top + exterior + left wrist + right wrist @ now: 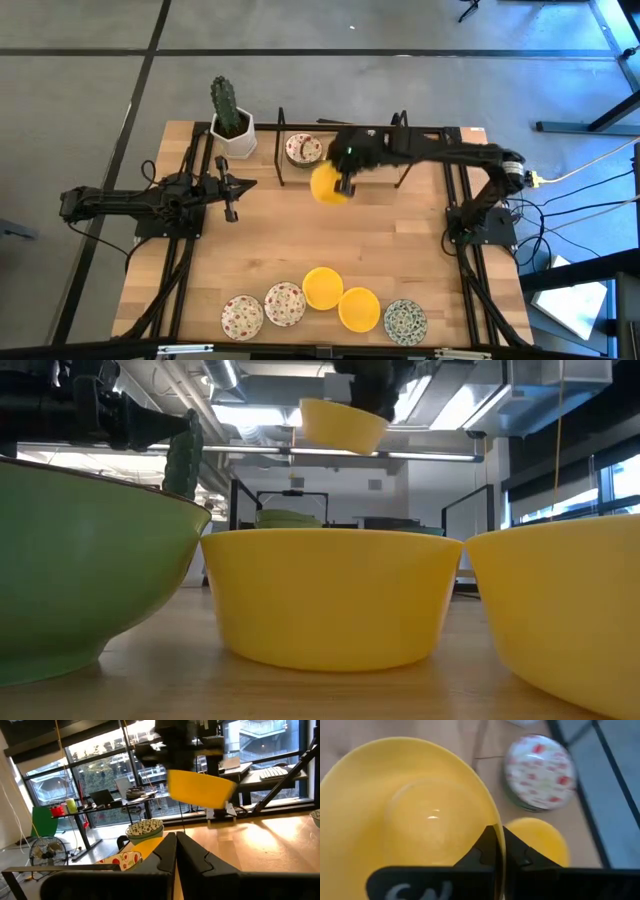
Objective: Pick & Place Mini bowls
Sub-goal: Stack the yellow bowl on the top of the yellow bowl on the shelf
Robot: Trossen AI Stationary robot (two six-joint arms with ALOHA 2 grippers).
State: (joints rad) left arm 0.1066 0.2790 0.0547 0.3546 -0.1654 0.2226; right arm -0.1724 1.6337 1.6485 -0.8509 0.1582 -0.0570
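High view: right gripper (345,184) out over the middle of the far half of the wooden table (420,250), fingers pinched on the rim of a yellow mini bowl (329,185). Bowl is plain bright yellow, round, shallow, glossy inside; no pattern. It is off the table, carried in the air.

Low view: same held bowl (343,425) hangs high, clear of the tabletop, mouth upward and tilted, one rim edge lower than the other. Being round, it has no long axis to note.

Right wrist view: both fingers meet on the bowl's rim, wall clamped between them; bowl interior (410,820) faces the camera. Below it, a stack topped by a white bowl with red speckles (540,767) and another yellow bowl (537,842) beside it.

Near edge of table, a row of five bowls: two red-speckled white ones (242,316) (285,303), two yellow (322,287) (359,308), one with dark blue-green pattern (405,319). Neighbours touch or nearly touch.

Left gripper (232,188) waits at the table's left side, fingers closed on nothing, near the cactus pot (232,125).
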